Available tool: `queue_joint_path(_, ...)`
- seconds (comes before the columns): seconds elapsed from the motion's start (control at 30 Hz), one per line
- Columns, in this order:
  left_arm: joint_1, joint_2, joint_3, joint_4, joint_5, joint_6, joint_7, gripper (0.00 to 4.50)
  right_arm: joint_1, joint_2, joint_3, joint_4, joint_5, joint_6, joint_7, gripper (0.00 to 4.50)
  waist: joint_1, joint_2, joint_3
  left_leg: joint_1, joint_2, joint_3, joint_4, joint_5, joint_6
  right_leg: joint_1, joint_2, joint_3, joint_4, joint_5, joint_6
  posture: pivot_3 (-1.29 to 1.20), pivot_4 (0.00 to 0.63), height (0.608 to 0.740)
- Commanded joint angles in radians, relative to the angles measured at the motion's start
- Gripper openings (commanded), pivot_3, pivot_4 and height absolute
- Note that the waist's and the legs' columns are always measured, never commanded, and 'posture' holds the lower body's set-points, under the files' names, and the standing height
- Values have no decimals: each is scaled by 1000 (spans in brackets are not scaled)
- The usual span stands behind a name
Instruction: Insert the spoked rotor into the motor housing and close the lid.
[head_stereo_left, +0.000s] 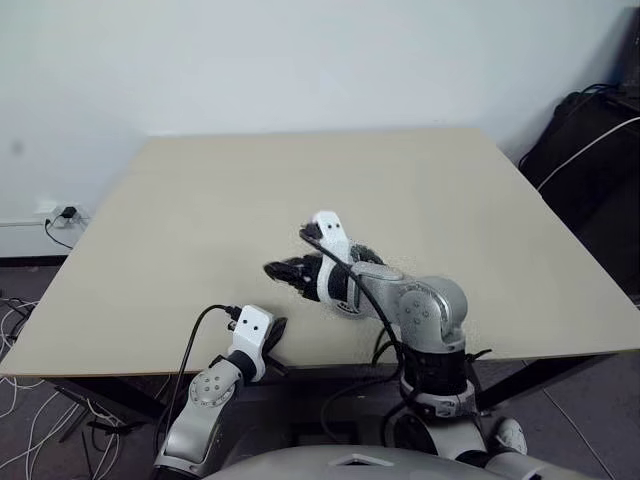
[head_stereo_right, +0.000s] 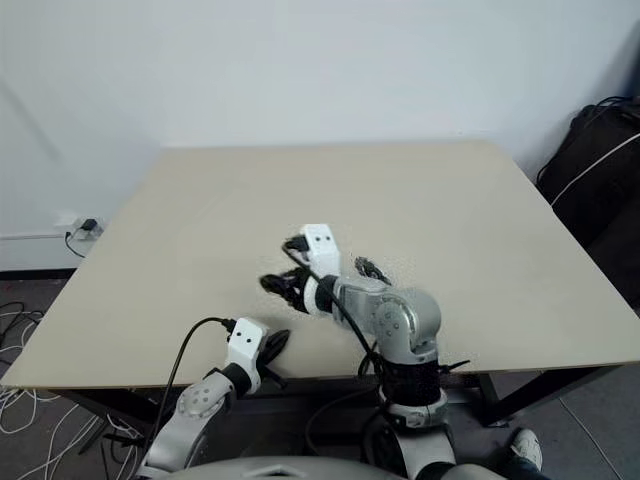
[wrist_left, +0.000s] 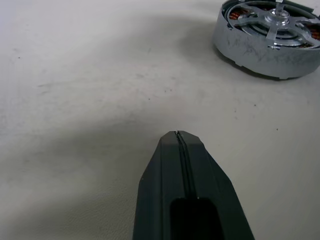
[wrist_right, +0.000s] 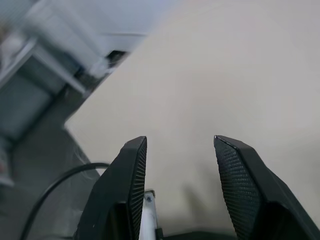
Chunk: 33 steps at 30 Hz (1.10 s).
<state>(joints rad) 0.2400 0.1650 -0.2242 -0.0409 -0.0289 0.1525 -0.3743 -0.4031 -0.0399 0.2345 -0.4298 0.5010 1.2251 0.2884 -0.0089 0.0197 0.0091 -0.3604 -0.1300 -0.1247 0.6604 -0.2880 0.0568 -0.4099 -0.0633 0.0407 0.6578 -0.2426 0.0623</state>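
Judged about halfway. Looking along the left arm, found on the table (head_stereo_left: 200, 200): the motor housing (wrist_left: 270, 42), upright, with silver spokes and a central hub seated over the coppery windings. Taken as the spoked rotor (wrist_left: 277, 22) already dropped in (dark rim hard to make out from this angle, so held as a judgement only). No cover over those spokes, hence counting the lid as not yet fitted. Left to do: fetching the lid, setting it square on the housing, pressing it home.

Placing things from the head camera: the right gripper (head_stereo_left: 288, 270) raised above the table's near half, pointing toward 9 o'clock; the left gripper (head_stereo_left: 272, 335) low at the near edge, at about 7 o'clock from the right one. From the left gripper, the housing at roughly 1 o'clock, near but clearly apart from it.

As to the fingers: on the left, pressed flat together with a thin seam between them, gripping nothing and touching nothing. On the right, fingers (wrist_right: 235, 170) parted to a middling gap, with bare tabletop between them, nothing held and nothing touched.

Reading the right gripper as free and ready for the lid.
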Motion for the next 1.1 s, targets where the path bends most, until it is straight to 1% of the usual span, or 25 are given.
queue_joint_path(0.03, -16, 2, 2, -41, -10, -1, -6, 0, -1, -216, 178, -71, -115, -218, 141, 2281, 2, -1, 1, 0, -1, 0, 1, 0, 0, 1, 0, 0, 0, 0, 1, 0, 0, 740)
queue_joint_path(0.1, -17, 1, 1, -40, -10, -1, -6, 0, -15, -369, 282, -82, -202, -333, 218, 2281, 2, -2, 1, 0, -1, 1, 2, 0, 0, 1, -3, 0, 0, 0, 1, 0, 0, 740)
queue_joint_path(0.17, -18, 0, 1, -40, -10, 0, -6, 0, -25, -481, 351, -80, -268, -409, 283, 2281, 3, -4, 2, 0, 0, 1, 2, 0, 1, 1, -3, 0, 0, 0, 2, 0, 0, 740)
queue_joint_path(0.23, -19, -1, 0, -39, -10, 1, -6, 0, -33, -570, 400, -77, -323, -464, 344, 2281, 4, -6, 4, 0, 1, 0, 1, 0, 1, 1, -3, -1, 0, -1, 2, 0, 0, 740)
queue_joint_path(0.3, -19, -2, -1, -38, -10, 0, -7, 0, -41, -639, 440, -72, -374, -500, 400, 2281, 10, -9, 6, 0, 2, -1, 1, 0, 1, 1, -2, -1, 0, -1, 1, 0, 0, 740)
queue_joint_path(0.43, -20, -3, -3, -35, -11, 0, -9, 0, -63, -745, 509, -45, -487, -561, 514, 2281, 28, -14, 9, 0, 2, 0, 2, 0, 1, 2, -3, -1, -1, -1, 1, 0, 0, 740)
queue_joint_path(0.6, -22, -4, -3, -30, -12, -3, -9, 0, -82, -799, 548, 21, -605, -618, 609, 2281, 49, -16, 10, -1, 1, 0, 3, -1, 1, 2, -3, -1, -3, 0, 1, 0, 0, 740)
queue_joint_path(0.73, -23, -4, 0, -26, -13, -7, -8, 0, -86, -805, 546, 93, -683, -656, 656, 2281, 56, -16, 10, -1, 1, 0, 3, 0, 0, 2, -3, -1, -3, 0, 1, 0, 0, 740)
queue_joint_path(1.1, -18, -11, 4, -19, -13, -18, 1, 0, -81, -795, 484, 239, -770, -737, 747, 2281, 59, -16, 10, -1, 1, 1, 3, 0, 0, 2, -3, -1, -4, 0, 1, 0, 0, 740)
